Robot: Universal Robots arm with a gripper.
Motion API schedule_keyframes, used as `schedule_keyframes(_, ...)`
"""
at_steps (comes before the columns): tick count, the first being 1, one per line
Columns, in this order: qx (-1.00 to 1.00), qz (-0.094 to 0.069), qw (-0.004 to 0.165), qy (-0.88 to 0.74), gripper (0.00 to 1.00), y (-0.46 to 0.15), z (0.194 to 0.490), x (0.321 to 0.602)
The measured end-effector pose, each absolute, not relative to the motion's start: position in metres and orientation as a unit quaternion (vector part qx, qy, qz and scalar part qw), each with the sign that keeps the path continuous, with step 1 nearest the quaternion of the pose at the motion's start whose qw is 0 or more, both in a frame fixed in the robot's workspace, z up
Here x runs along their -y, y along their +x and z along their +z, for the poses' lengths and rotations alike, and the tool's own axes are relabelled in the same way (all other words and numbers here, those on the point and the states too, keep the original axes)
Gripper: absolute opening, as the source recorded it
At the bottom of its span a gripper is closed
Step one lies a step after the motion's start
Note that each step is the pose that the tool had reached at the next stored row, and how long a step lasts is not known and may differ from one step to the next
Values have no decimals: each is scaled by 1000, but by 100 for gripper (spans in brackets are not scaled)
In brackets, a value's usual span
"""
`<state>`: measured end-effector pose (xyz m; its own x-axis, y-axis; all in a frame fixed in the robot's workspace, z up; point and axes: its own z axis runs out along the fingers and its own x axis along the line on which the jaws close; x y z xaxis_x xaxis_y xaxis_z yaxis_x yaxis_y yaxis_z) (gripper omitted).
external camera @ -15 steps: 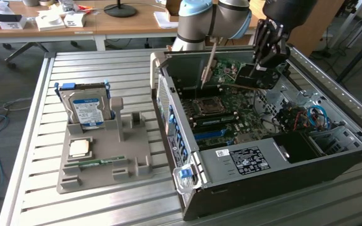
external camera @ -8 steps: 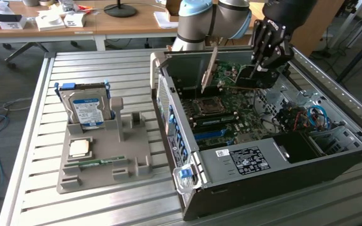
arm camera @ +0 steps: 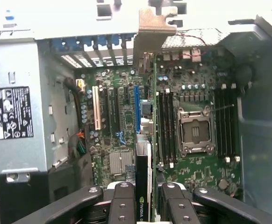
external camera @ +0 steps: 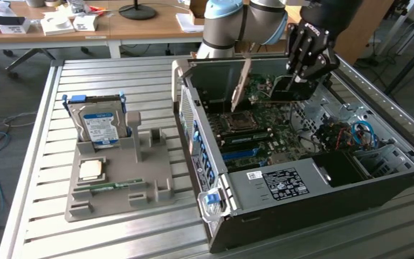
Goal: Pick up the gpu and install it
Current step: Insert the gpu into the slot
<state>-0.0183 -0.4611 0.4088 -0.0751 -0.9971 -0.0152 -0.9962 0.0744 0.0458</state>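
The gpu (external camera: pixel 292 90) is a thin dark card hanging inside the open computer case (external camera: pixel 214 216), above the green motherboard (external camera: pixel 257 121). My gripper (external camera: pixel 298 80) is shut on the card's upper edge. The card's tan end bracket (external camera: pixel 243 81) points toward the case's rear wall. In the wrist view the gpu (arm camera: pixel 143 182) appears edge-on between my black fingers (arm camera: pixel 122 200), carrying a green logo label. It runs over the motherboard (arm camera: pixel 196 172) roughly in line with the blue slot (arm camera: pixel 137 105), with its bracket (arm camera: pixel 153 23) at the far end.
On the slatted table, a grey holder tray (external camera: pixel 142 178) at the exterior view's left carries a silver hard drive (external camera: pixel 99 125), a processor (external camera: pixel 92 170) and a green memory stick (external camera: pixel 110 187). A labelled power supply (external camera: pixel 282 183) fills the case's near end. Desks stand behind.
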Motion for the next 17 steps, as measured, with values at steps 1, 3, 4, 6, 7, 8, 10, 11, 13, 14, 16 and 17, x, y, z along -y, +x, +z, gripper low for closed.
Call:
schedule_keyframes(1, 729, -22, 10, 684, 26, -18, 409, 461)
schedule_keyframes(3, 725, -22, 10, 688, 26, -18, 409, 461)
schedule_keyframes(4, 723, -22, 10, 690, 26, -18, 408, 461)
schedule_keyframes(6, 718, -21, 10, 695, 26, -18, 406, 461)
schedule_keyframes(7, 716, -21, 10, 698, 26, -18, 405, 461)
schedule_keyframes(8, 713, -20, 9, 701, 26, -19, 404, 460)
schedule_keyframes(10, 708, -20, 9, 705, 26, -19, 402, 460)
schedule_keyframes(11, 706, -20, 9, 707, 26, -19, 401, 460)
schedule_keyframes(13, 703, -19, 9, 711, 26, -20, 399, 460)
schedule_keyframes(14, 702, -19, 9, 712, 26, -20, 398, 460)
schedule_keyframes(16, 702, -19, 9, 712, 26, -21, 396, 459)
schedule_keyframes(17, 702, -19, 9, 712, 26, -21, 395, 459)
